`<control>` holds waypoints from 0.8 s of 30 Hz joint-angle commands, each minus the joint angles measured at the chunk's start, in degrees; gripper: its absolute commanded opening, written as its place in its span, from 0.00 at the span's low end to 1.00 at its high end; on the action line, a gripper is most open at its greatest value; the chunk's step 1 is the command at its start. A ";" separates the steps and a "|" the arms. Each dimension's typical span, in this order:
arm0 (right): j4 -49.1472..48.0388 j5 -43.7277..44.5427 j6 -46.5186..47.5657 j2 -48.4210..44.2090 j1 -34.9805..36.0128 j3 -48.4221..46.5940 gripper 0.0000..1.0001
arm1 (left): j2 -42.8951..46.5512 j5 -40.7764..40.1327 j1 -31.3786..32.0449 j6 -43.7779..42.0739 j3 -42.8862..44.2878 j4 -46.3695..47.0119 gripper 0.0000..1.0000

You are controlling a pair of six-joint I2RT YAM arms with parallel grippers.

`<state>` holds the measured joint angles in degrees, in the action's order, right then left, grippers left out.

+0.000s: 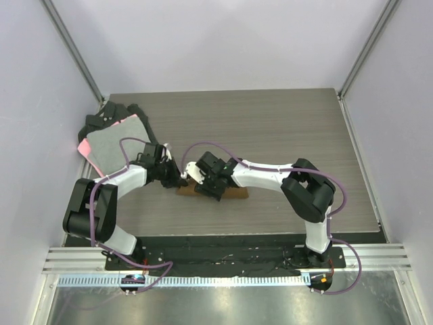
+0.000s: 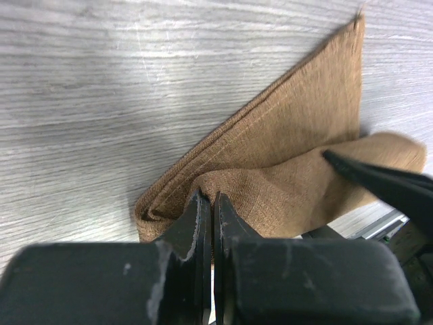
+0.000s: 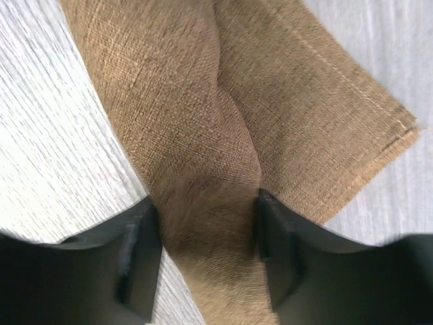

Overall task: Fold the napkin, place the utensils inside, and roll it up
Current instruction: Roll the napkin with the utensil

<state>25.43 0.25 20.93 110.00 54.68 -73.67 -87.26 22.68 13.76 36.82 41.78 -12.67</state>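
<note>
Two arms reach in together.
Left gripper (image 2: 208, 203) is pinched tight; right gripper (image 3: 206, 230) has fingers apart.

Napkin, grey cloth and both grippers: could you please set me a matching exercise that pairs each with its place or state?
Things:
1. napkin
2. grey cloth
3. left gripper
4. right gripper

Places and states:
A. jaws apart, a ridge of brown fabric between them
B. far left, pink-edged
C. brown, folded
D. jaws shut on a fabric edge

Pairs: 1-C; 2-B; 3-D; 4-A
</note>
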 commanded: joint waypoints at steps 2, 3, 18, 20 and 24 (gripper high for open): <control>0.24 -3.41 -3.79 -1.80 0.08 2.38 0.43 | 0.78 -1.76 -0.14 -0.08 2.43 -0.08 0.00; -0.11 -3.59 -3.88 -1.71 0.08 2.65 0.41 | 1.04 -1.76 -0.14 0.09 2.60 0.10 0.00; -0.91 -26.25 -12.84 0.74 -6.16 5.03 0.28 | 14.48 -13.38 -1.54 0.45 -1.87 0.26 0.78; 1.27 -30.12 -13.98 2.41 -7.56 3.10 0.28 | 16.76 -11.61 -1.54 0.18 -4.59 2.47 0.78; 5.77 -38.12 -15.39 5.93 -9.85 -0.94 0.29 | 19.32 -8.97 -1.46 -0.08 -8.11 5.02 0.77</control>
<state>23.77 -25.69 9.04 111.35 45.98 -72.29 -70.41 11.25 12.38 37.23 36.14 -11.92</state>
